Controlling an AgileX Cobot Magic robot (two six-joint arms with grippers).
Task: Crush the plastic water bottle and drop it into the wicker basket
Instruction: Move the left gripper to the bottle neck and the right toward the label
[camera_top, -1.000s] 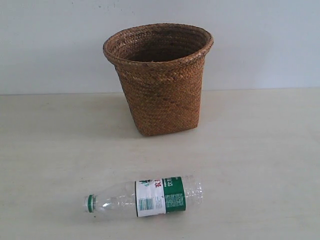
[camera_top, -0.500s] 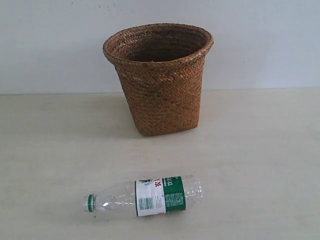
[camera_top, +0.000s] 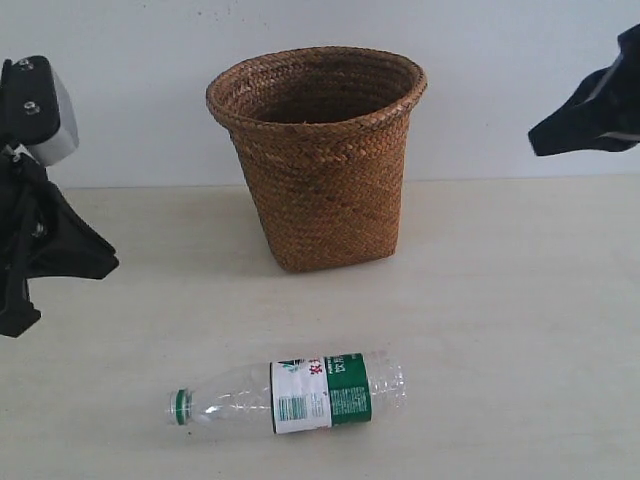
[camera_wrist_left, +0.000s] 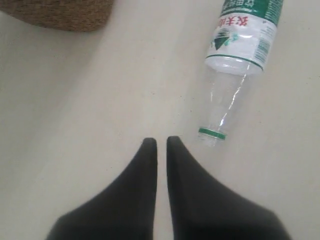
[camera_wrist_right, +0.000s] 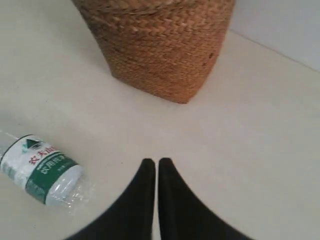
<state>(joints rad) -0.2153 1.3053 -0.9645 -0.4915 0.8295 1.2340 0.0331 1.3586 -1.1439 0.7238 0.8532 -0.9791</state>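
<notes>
The bottle (camera_top: 290, 392) lies on its side on the pale table (camera_top: 520, 330), low in the exterior view at about 6 o'clock from the scene's middle. Its green cap (camera_top: 181, 406) points toward 9 o'clock and its base toward 3 o'clock, with the green-and-white label (camera_top: 320, 392) wrapped round the half nearer the base. The body keeps its round shape, with no dent to be seen. The basket (camera_top: 320, 170) stands upright at 12 o'clock from the bottle, well apart from it, near the white wall (camera_top: 120, 90), its mouth open upward. The left gripper (camera_wrist_left: 161, 142) hangs at the 9 o'clock edge of the exterior view. Its two black fingers are drawn together with only a thin slit between them, and it grips nothing. In its wrist view the tips are near the cap but not touching it. The right gripper (camera_wrist_right: 157, 164) sits up at 2 o'clock, above the table. Its fingers are likewise pressed almost together and empty, clear of both bottle and basket.
</notes>
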